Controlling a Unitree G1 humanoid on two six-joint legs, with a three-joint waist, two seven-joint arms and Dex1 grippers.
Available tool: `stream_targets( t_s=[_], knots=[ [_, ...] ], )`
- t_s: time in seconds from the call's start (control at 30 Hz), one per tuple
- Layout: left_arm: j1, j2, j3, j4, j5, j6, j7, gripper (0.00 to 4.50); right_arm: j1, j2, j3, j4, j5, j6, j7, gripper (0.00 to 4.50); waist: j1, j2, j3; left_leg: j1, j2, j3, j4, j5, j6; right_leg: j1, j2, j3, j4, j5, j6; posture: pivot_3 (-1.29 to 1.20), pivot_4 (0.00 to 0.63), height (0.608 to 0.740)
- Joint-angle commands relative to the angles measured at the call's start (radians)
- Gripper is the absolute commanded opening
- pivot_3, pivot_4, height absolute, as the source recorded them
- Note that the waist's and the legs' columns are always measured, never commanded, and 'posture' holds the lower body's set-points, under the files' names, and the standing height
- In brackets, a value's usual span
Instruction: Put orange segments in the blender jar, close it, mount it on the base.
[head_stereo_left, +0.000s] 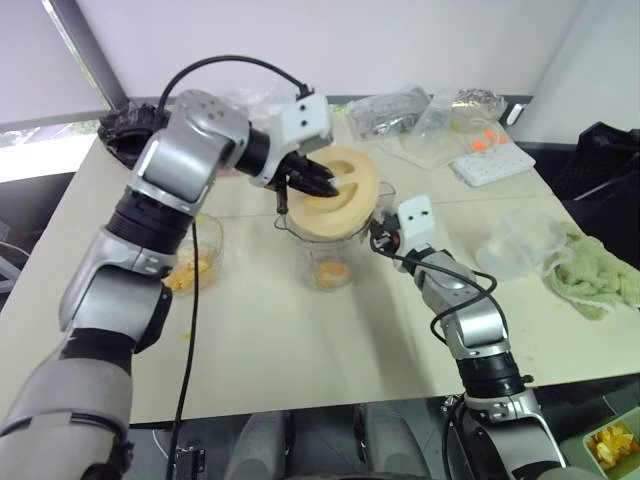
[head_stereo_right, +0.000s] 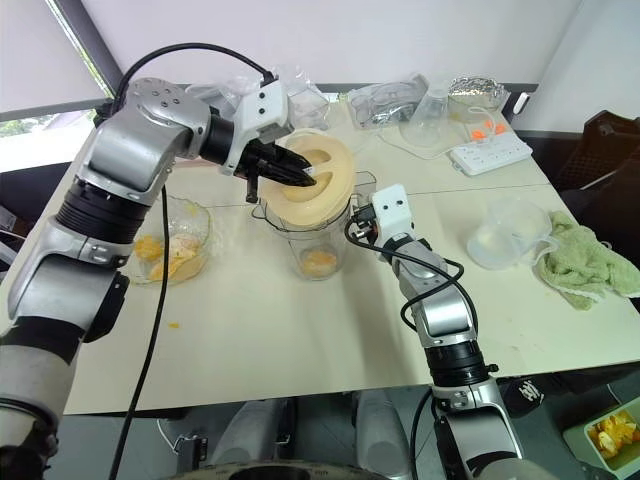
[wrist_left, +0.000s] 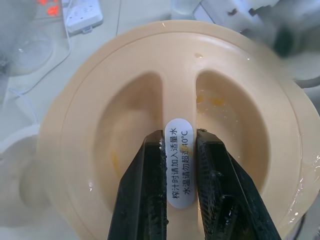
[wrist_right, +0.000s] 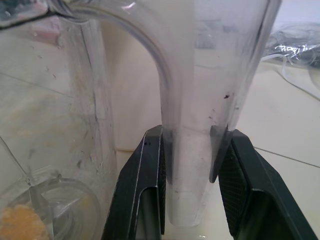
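In the middle of the desk (head_stereo_left: 300, 350) stands the blender jar (head_stereo_left: 333, 250). We see orange segments (head_stereo_left: 332, 270) already lying at its narrow bottom. Our right gripper (wrist_right: 190, 175) has its two fingers squeezed shut on the jar's clear side handle (wrist_right: 192, 165), at about three o'clock from the jar, so the jar stays upright and does not slide.

Our left gripper (wrist_left: 179, 185) has its fingers pinched tight on the raised middle bar of the cream lid (head_stereo_left: 335, 195). The lid is tilted, leaning over the jar's rim. Its low edge is near the rim or on it, we cannot tell which, and its high edge points to about one o'clock. It is not seated yet.

We think the step now is closing the jar. To do it well, we should tip the lid flat first, so it lies level with the rim all the way around. Then we bring it straight down and press gently and evenly. The right fingers should hold the handle firmly while we push, or the jar could tip. The lid looks a little wet, so a slow push is safer than a quick one.

A glass bowl (head_stereo_right: 175, 245) with more orange pieces sits at about nine o'clock from the jar.
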Motion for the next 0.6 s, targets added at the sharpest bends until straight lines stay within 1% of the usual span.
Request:
stream_targets(
  t_s=[0.03, 0.23, 0.4, 0.6],
  knots=[
    [0.015, -0.008, -0.037, 0.034, 0.028, 0.000, -0.024, 0.24, 0.002, -0.017, -0.017, -0.005, -0.039, -0.007, -0.025, 0.84, 0.000, 0.000, 0.000, 0.000, 0.000, 0.000, 0.000, 0.000, 0.000, 0.000, 0.000, 0.000, 0.000, 0.000, 0.000, 0.00, 0.150, 0.740],
    [0.033, 0.003, -0.063, -0.003, 0.021, 0.073, -0.102, 0.24, 0.010, -0.035, -0.035, 0.002, -0.042, -0.014, -0.028, 0.84, 0.000, 0.000, -0.001, 0.001, 0.000, 0.000, 0.000, 0.000, 0.000, 0.001, 0.000, 0.000, 0.000, -0.001, -0.002, 0.00, 0.150, 0.740],
    [0.035, 0.029, -0.077, -0.085, -0.016, 0.247, -0.147, 0.24, 0.019, -0.054, -0.043, 0.013, -0.053, -0.036, -0.039, 0.84, 0.002, 0.000, -0.001, 0.001, 0.000, 0.000, 0.000, 0.000, 0.000, 0.002, 0.000, 0.000, 0.000, -0.002, -0.002, 0.00, 0.150, 0.740],
    [0.068, 0.020, -0.119, -0.119, 0.028, 0.336, -0.068, 0.24, 0.018, -0.056, -0.036, 0.018, -0.062, -0.054, -0.058, 0.84, -0.001, 0.000, -0.001, 0.001, 0.000, 0.000, 0.000, 0.000, 0.000, 0.002, 0.000, 0.000, 0.000, -0.002, -0.001, 0.00, 0.150, 0.740]
  ],
)
